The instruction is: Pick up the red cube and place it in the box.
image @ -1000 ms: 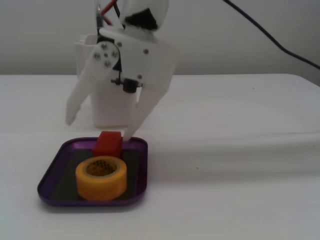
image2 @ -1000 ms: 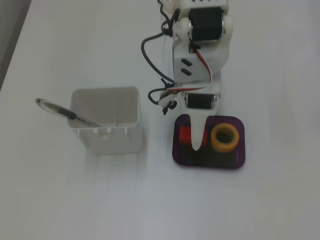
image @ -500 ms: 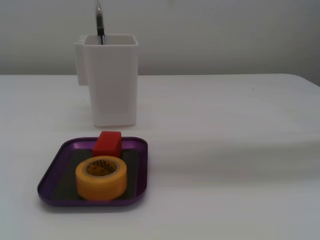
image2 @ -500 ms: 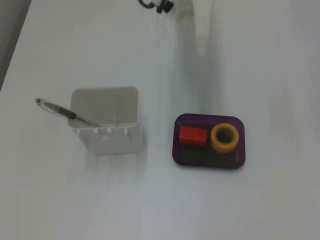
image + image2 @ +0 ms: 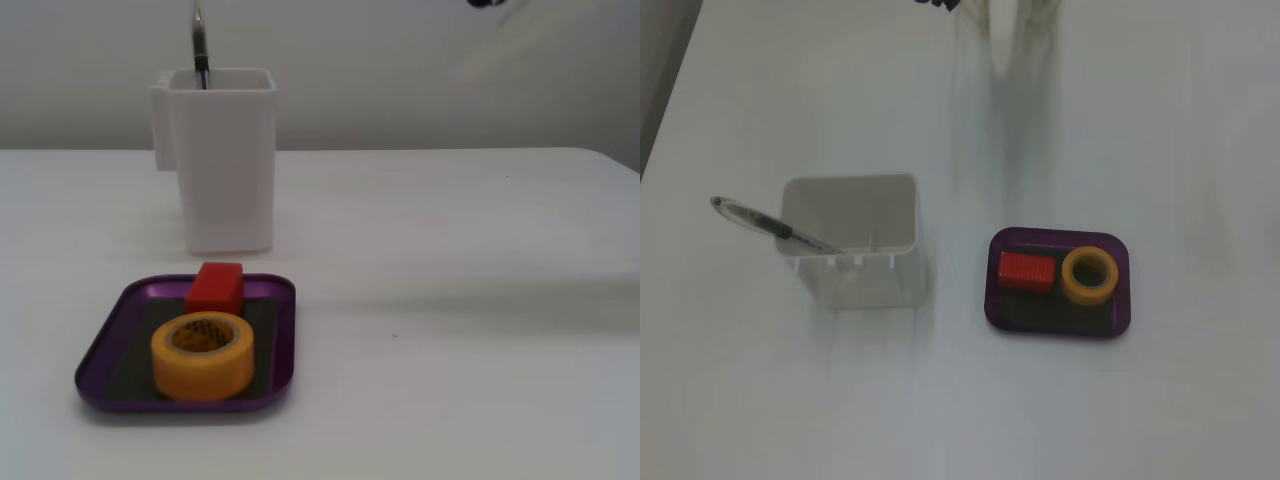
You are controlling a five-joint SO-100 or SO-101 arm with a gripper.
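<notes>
Nearest me in a fixed view sits the box, a shallow purple tray with a low glossy rim and a dark floor, flat on the white desk. Inside it, at the front, stands a yellow tape roll on its flat side. Just behind the roll, touching it or nearly so, is the red cube, lying against the tray's far rim. In the other fixed view the red cube and the yellow tape roll lie side by side inside the box, so I judge the placing is already done.

The cube looks solid, stiff and light, with flat matte faces that should not slip much. It is a little longer than wide, so if I had to lift it I would close across the short width, on the two long faces, coming from above. The roll crowds one end, and the low rim crowds another side, leaving little room there for a finger.

Farther back stands a tall white container holding a pen, well apart from the tray.

I cannot tell from either view how wide my pincer stands.
</notes>
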